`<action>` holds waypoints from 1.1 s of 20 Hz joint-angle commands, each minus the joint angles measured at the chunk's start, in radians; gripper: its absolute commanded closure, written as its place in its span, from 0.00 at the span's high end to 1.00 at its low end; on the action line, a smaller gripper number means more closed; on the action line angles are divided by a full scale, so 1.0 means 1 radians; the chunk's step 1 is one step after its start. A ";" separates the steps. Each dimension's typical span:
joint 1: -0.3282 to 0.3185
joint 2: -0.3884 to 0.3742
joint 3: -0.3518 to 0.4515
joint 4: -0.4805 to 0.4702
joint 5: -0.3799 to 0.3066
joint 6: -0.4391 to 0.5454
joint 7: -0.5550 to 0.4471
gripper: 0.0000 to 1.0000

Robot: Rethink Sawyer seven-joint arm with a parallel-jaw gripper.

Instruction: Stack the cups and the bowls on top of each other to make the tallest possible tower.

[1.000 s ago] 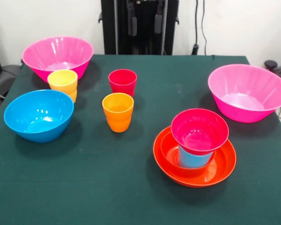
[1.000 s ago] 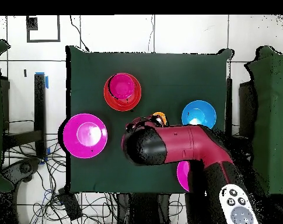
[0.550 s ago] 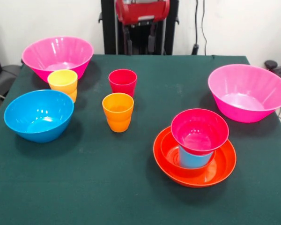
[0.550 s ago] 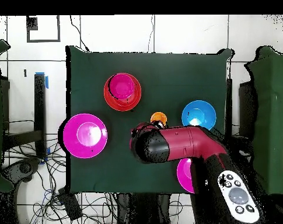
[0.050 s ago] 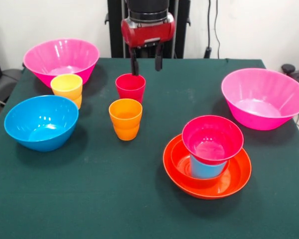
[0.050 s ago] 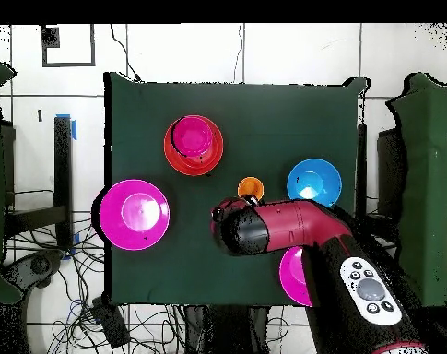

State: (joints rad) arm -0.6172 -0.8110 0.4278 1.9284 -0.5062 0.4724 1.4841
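My gripper (image 5: 146, 63) hangs open and empty just above and behind the red cup (image 5: 130, 86); its two black fingers are spread about a cup's width apart. In front of the red cup stands the orange cup (image 5: 125, 118) (image 6: 251, 188). A yellow cup (image 5: 67, 84) sits on the table beside the blue bowl (image 5: 41, 122) (image 6: 313, 181). The wide orange bowl (image 5: 239, 179) (image 6: 171, 159) holds a blue cup (image 5: 204, 170) with the crimson bowl (image 5: 212, 137) (image 6: 193, 138) on top. In the overhead view the arm covers the gripper and the red cup.
One large pink bowl (image 5: 61, 59) stands at the back left, partly under the arm (image 6: 291, 226) in the overhead view. The other pink bowl (image 5: 264, 97) (image 6: 134, 213) stands at the right. Dark green cloth (image 5: 89, 199) covers the table.
The red gripper head has come down into the front view from the top edge, fingers lowering towards the red cup. The cups and bowls have not moved.
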 commanded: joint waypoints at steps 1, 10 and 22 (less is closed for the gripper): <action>0.013 0.072 -0.011 -0.099 -0.077 -0.023 0.013 1.00; 0.008 0.169 -0.036 -0.128 -0.097 -0.053 0.037 1.00; 0.016 0.224 -0.062 -0.165 -0.123 -0.067 0.021 1.00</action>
State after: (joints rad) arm -0.6172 -0.6428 0.3943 1.8396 -0.5358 0.4547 1.4841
